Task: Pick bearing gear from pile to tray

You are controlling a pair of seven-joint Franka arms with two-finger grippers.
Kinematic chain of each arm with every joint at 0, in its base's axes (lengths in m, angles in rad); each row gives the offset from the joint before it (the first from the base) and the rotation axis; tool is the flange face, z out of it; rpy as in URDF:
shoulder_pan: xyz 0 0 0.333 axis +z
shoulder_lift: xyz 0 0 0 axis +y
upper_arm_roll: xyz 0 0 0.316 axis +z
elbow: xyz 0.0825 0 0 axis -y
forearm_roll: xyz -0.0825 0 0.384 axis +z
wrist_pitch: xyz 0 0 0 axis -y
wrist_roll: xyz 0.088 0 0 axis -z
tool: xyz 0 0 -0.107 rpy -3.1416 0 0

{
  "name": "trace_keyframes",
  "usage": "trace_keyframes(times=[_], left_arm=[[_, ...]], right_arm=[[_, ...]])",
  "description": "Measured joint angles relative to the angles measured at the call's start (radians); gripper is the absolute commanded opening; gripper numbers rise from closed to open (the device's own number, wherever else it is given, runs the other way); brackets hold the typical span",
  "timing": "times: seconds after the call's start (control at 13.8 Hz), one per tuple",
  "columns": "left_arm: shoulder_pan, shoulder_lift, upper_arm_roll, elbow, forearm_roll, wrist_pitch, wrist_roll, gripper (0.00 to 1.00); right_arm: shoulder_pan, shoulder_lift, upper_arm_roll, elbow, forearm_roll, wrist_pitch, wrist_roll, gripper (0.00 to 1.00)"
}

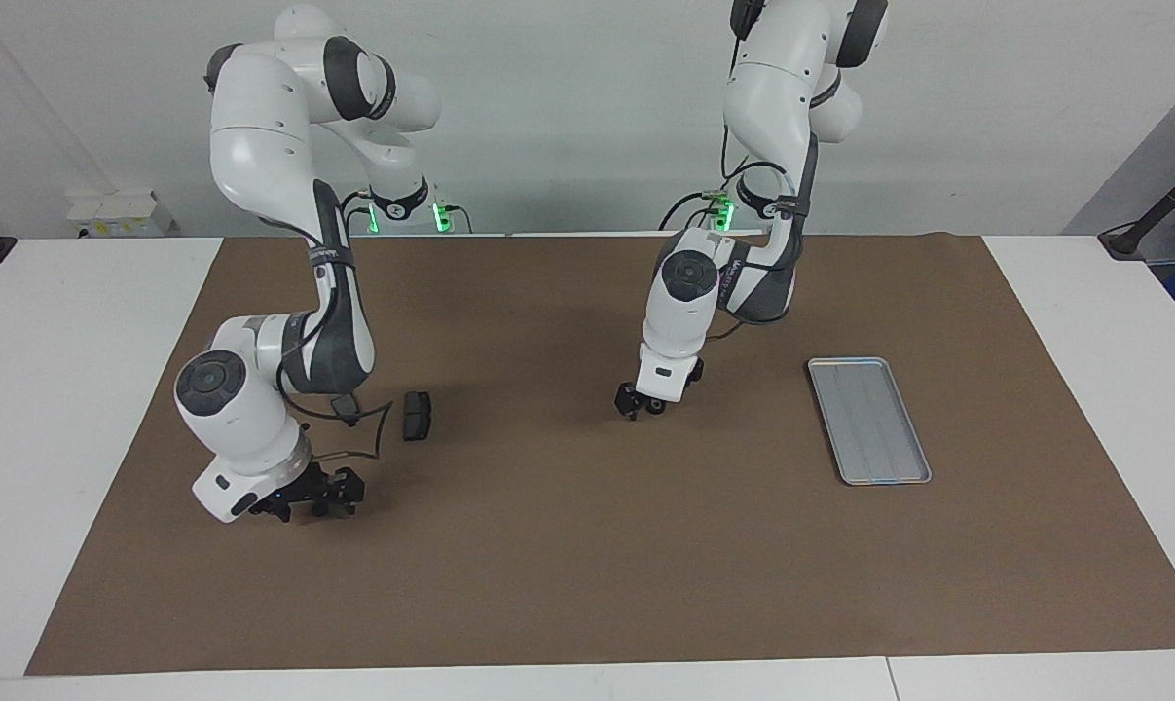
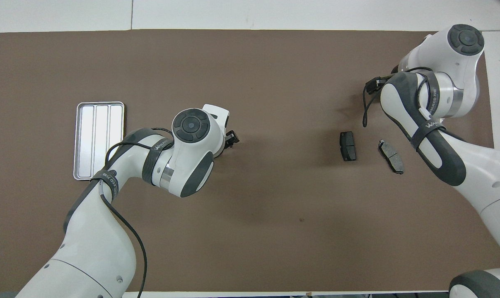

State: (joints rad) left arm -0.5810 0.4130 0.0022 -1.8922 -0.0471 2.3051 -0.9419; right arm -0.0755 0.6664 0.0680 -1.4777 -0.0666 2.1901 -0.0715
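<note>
The right claw hangs low over the brown mat at the right arm's end of the tabletop; it is wide open. 2 dark grey brake pads lie near that arm, no gear visible. The left claw hovers over mid-mat, also wide open. The silver tray sits toward the left arm's end, holding nothing.
</note>
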Motion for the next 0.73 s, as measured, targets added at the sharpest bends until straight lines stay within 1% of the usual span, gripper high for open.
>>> trace_keyframes(times=[0.15, 0.22, 0.36, 0.44, 0.58, 0.65, 0.73], left_arm=[[0.000, 0.000, 0.001, 0.000, 0.000, 0.001, -0.001, 0.73], [0.000, -0.001, 0.002, 0.000, 0.000, 0.001, -0.002, 0.64], [0.000, -0.007, 0.002, 0.000, 0.000, 0.001, -0.002, 0.53], [0.000, -0.007, 0.003, 0.000, 0.002, 0.001, -0.002, 0.44], [0.000, -0.015, 0.008, -0.002, 0.002, -0.003, -0.003, 0.18], [0.000, -0.016, 0.008, -0.002, 0.002, 0.000, -0.003, 0.11], [0.000, -0.016, 0.008, -0.002, 0.002, 0.000, -0.003, 0.10]], right_arm=[[-0.001, 0.000, 0.000, -0.017, -0.001, 0.006, 0.000, 0.97], [-0.001, 0.000, 0.000, -0.020, -0.003, 0.006, 0.000, 0.96], [-0.002, 0.000, -0.001, -0.020, -0.008, 0.005, 0.000, 0.95], [-0.002, 0.000, -0.001, -0.021, -0.009, 0.004, 0.000, 0.91], [-0.006, 0.000, -0.002, -0.021, -0.011, -0.002, 0.000, 0.80], [-0.011, 0.000, -0.002, -0.022, -0.011, -0.004, 0.000, 0.77], [-0.015, 0.000, -0.002, -0.022, -0.011, -0.005, 0.000, 0.74]])
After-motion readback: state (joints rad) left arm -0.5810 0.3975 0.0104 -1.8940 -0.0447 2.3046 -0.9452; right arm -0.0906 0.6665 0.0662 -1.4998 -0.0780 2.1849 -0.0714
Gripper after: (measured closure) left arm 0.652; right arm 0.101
